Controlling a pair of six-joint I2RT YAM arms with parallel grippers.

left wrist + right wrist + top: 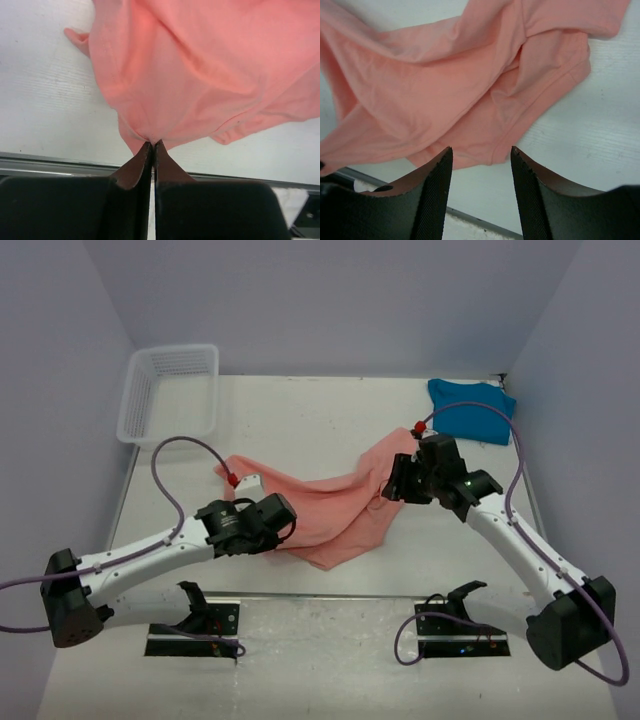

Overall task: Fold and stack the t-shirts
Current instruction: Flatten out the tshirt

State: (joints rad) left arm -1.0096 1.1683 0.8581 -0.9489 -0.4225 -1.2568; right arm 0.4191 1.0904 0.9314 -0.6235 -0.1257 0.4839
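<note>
Fingers left: left gripper (152, 145) pinched tight on a bunched edge of the pink shirt (200, 75); cloth fans out from the tips, so the grip looks solid.
Fingers right: right gripper (481, 150) spread apart, nothing between, poised well above the shirt; likely lining up a second hold.
Pink shirt place: mid-table, crumpled, strung from 8 o'clock to 2 o'clock between the arms; not folded.
Teal shirt (470, 410): far corner at 2 o'clock, apart from the pink one.
Basket (170, 390): 10 o'clock, apart from both shirts.
Step guess: spreading pink flat before folding; needs both holds.
</note>
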